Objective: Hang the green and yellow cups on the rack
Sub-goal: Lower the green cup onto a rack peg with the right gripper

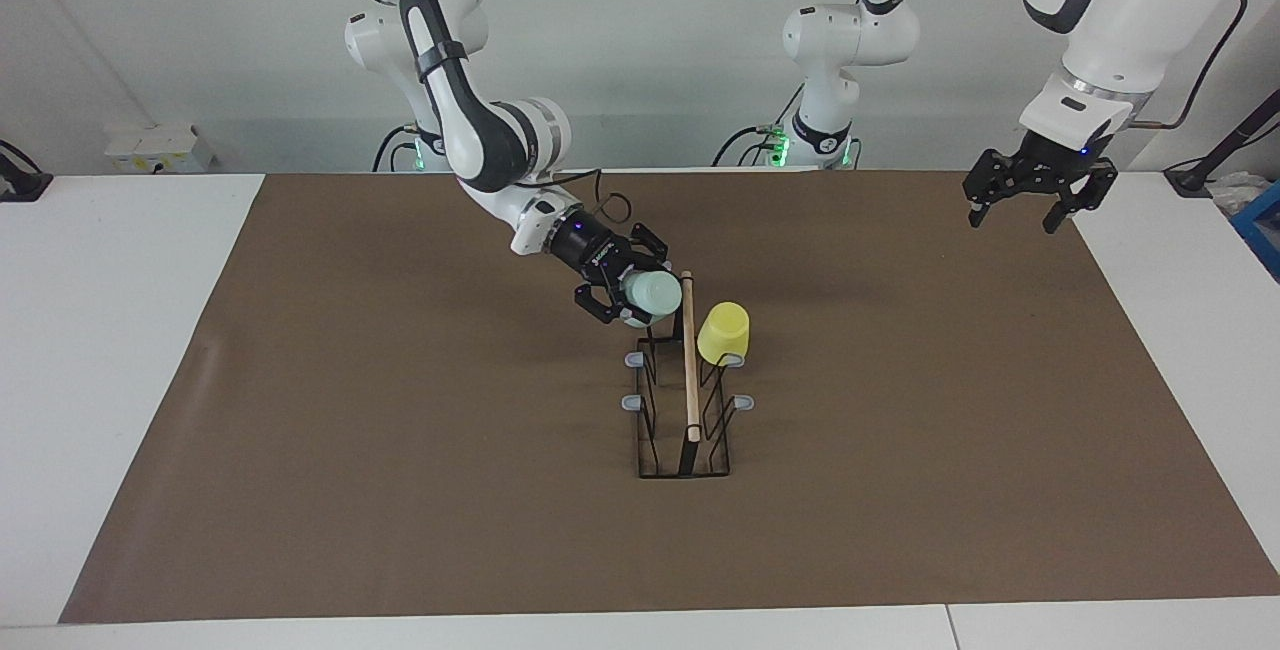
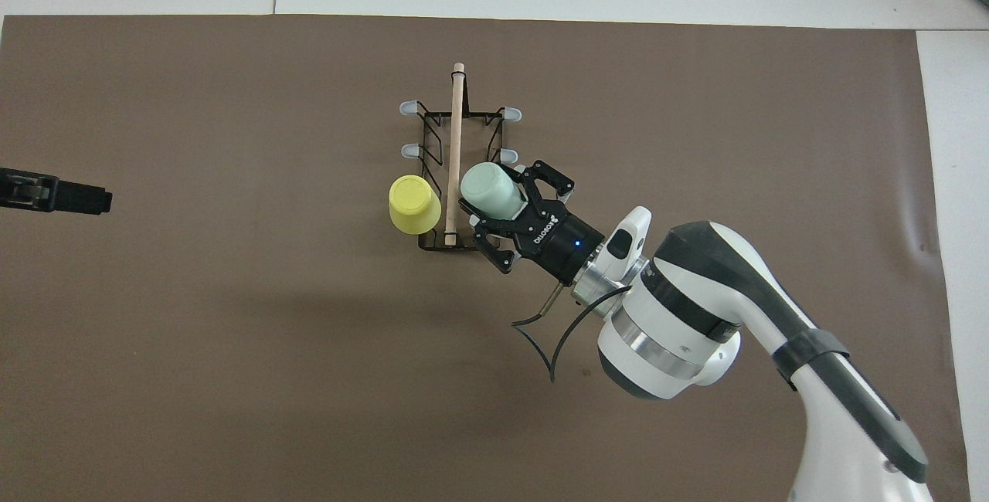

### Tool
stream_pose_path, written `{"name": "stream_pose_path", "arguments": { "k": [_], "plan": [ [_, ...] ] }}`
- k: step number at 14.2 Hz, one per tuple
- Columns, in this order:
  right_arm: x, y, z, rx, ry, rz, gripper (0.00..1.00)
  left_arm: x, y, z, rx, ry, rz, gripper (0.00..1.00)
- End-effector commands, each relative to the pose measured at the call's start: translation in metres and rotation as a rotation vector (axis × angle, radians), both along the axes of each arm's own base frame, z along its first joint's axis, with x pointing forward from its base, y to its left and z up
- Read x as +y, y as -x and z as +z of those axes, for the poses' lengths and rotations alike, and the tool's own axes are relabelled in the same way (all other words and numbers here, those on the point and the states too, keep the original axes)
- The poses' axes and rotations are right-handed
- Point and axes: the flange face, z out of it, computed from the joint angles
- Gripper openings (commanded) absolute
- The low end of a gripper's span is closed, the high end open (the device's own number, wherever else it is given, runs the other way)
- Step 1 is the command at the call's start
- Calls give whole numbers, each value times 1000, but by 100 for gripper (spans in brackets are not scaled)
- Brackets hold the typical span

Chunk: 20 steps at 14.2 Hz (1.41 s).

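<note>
Overhead view: 2 cups, 1 green cup (image 2: 489,190), 1 yellow cup (image 2: 412,204), 1 rack (image 2: 457,131).

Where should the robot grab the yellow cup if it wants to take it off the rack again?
Probably by its side wall, one finger on each side. The yellow cup sits upside down on a prong of the rack, closed bottom up, so there is no rim to pinch. Coming from above on the left arm's side looks best, away from the wooden rod beside it.
</note>
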Motion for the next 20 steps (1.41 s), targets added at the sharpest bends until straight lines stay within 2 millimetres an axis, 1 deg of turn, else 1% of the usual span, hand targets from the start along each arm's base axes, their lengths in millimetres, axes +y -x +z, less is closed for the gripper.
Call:
{"name": "stream_pose_path", "arguments": {
  "k": [1,3,5,6,8,11,13,15,17,18,19,20],
  "plan": [
    [-7,6,-3,13,-27,-9,0,4,-6,12,26,10,-14,100],
    [-9,9,-4,11,-34,-7,0,3,-4,13,44,11,-16,100],
    [-11,15,-10,9,-46,6,0,5,-2,11,57,13,-11,100],
    [-13,15,-14,-9,-69,17,0,5,-2,12,57,13,-10,100],
    [-14,13,-29,-48,-117,26,0,4,0,10,72,13,-9,100],
    [-15,23,-43,-65,-152,43,1,6,0,7,84,14,2,100],
    [-20,19,-61,-102,-176,48,1,6,-1,5,100,14,0,100],
    [-22,22,-80,-125,-182,55,1,6,0,4,108,2,0,100],
    [-28,27,-88,-126,-163,51,1,4,2,3,127,-24,-6,100],
    [-29,28,-89,-128,-160,51,1,4,4,3,136,-22,-6,100],
    [-30,29,-92,-130,-158,51,1,5,3,5,130,-15,-2,100],
    [-27,29,-98,-140,-176,58,1,6,0,12,113,-11,1,100]
  ]
}}
